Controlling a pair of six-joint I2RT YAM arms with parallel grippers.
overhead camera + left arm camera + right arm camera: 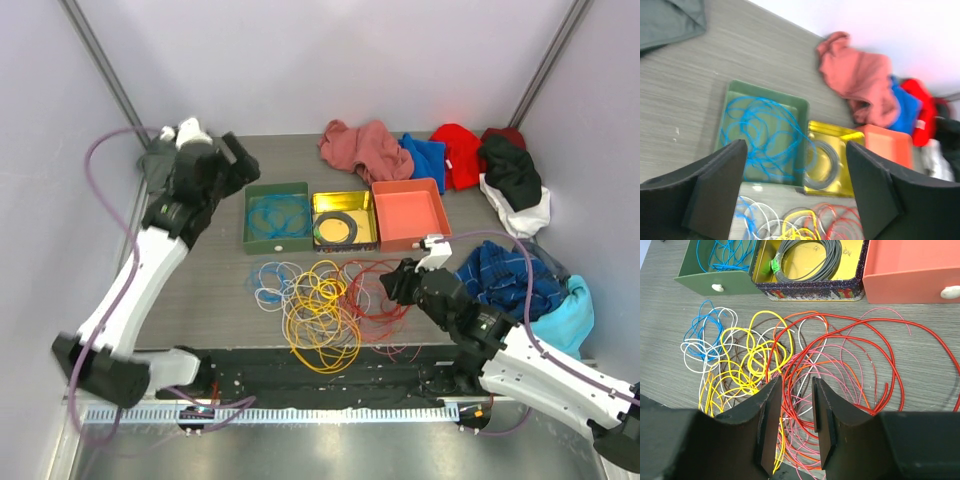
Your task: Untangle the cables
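Note:
The cables [320, 300] lie as a loose tangle of yellow, red, pink, orange, white, brown and blue loops on the table in front of the boxes. They also show along the bottom of the left wrist view [805, 225]. A separate blue cable [277, 215] lies inside the green box [250, 232]. My left gripper [232, 160] hangs high over that box, open wide [796, 150] with nothing between its fingers. My right gripper [395, 283] hovers low over the red and pink loops [850, 355]. Its jaws stand a little apart [795, 382] and grip nothing.
A yellow tin [366, 238] holds a dark coiled ring [336, 226]. Beside it stands an orange-red box [410, 213]. Clothes are piled along the back [365, 148] and at the right [500, 275]. A grey cloth [670, 20] lies at the far left.

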